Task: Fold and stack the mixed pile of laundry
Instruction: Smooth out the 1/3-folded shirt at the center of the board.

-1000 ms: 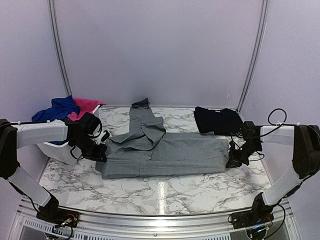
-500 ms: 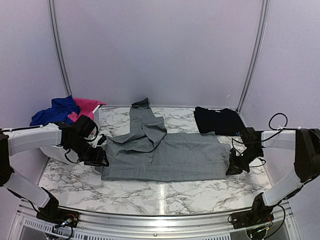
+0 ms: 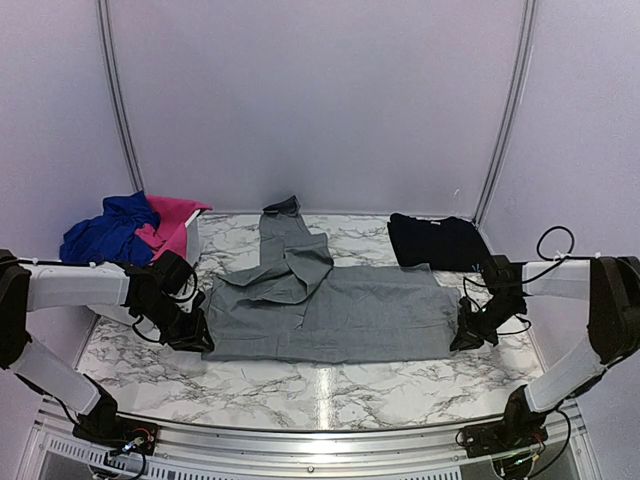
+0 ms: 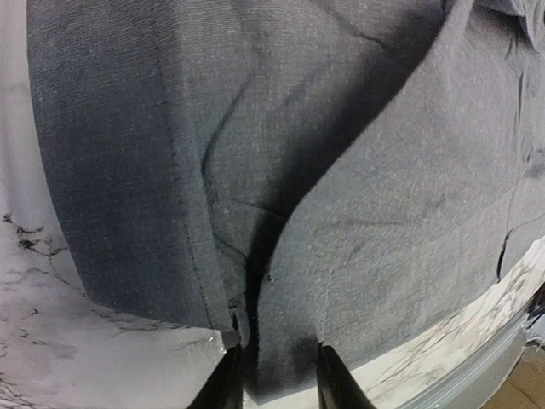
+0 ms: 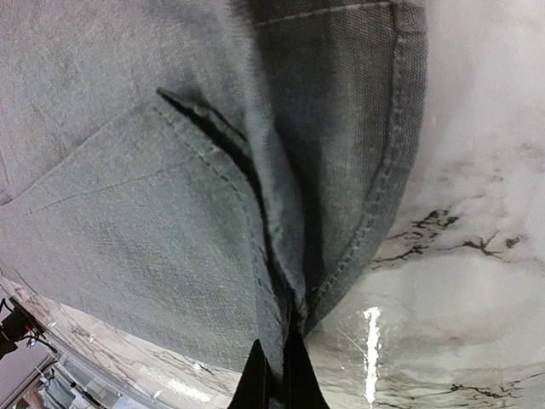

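Spreading over the marble table [image 3: 330,385], the grey shirt [image 3: 360,315] lies between both jaws; only the top view shows the black garment [image 3: 435,242] beyond the right jaws. Wrist views show the left gripper [image 4: 274,385] closing on a shirt fold, the right gripper [image 5: 274,375] pinching its hem.

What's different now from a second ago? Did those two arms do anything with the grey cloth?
The left gripper and the right gripper both slid toward the near table edge. The right one pinches one end of the grey shirt, which was dragged a little nearer with them. The left one let go of the shirt and is closing on it again. The black garment at the back right, the blue piece and the pink piece stayed put.
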{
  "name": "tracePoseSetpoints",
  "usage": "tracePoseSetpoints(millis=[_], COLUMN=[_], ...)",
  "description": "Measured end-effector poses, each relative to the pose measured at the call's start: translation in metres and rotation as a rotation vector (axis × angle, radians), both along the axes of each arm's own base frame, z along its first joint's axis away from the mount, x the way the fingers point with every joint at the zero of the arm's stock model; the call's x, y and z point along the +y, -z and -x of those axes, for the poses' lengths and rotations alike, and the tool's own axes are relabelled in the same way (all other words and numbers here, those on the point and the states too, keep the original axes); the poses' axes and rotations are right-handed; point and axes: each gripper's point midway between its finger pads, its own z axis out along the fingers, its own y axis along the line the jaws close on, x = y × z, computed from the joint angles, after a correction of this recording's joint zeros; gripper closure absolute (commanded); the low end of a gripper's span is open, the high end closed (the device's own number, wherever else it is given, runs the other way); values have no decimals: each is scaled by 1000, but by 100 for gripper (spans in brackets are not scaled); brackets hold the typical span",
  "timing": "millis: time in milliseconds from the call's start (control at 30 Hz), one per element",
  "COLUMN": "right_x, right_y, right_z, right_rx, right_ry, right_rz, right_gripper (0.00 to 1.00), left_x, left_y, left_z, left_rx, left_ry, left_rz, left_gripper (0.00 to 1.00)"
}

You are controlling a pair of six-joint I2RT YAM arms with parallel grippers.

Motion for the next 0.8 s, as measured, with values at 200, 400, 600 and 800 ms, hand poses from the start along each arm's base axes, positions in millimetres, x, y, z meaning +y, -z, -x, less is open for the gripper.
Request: tracePoseSetpoints(millis=[200, 400, 600, 800], right_x=[1, -1, -9, -10], right_y=[-1, -8, -11, -76], right_z=[-4, -15, -15, -66], right_rx=[8, -12, -5, -257], right_ry=[-9, -20, -11, 22], right_rz=[-7, 9, 63, 74], right_gripper=[100, 89, 35, 40], left_x=[-10, -16, -15, -13], left_y=[-8, -25, -45, -33], left_z=[-6, -14, -7, 15], left_rx=[-19, -70, -114, -74], left_ry=[15, 47, 43, 20], left_rz=[51, 74, 100, 83], left_gripper=[100, 100, 100, 100])
